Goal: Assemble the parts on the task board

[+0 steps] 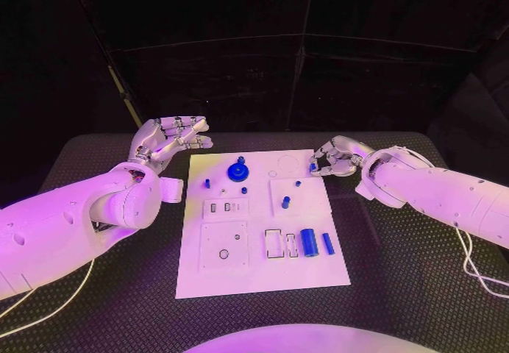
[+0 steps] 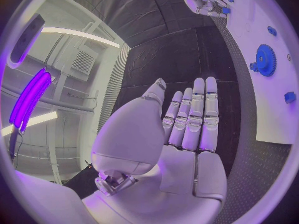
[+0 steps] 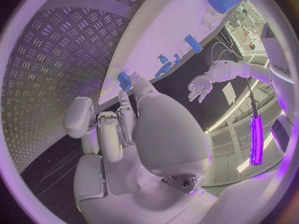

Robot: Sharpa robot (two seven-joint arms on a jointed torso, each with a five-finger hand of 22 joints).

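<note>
Two bulky white arms with smooth rounded shells, left hand (image 1: 168, 140) and right hand (image 1: 334, 157) white and segmented, thin pale cables (image 1: 479, 271) trailing beneath both forearms

Robotics lab bench setup.
Black tread-pattern rubber table (image 1: 403, 250) under a white rectangular task board (image 1: 260, 276); long ceiling strip lights (image 2: 81, 34) and wall vent (image 2: 81, 62) beyond the left hand (image 2: 187, 129).

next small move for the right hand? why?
Probably lift the right hand slightly and carry its small blue part inward over the task board. Its fingers appear to pinch the part right at the board's right edge, not over any seat. The left hand is open beyond the board's far-left corner, holding nothing, so it can wait.
</note>
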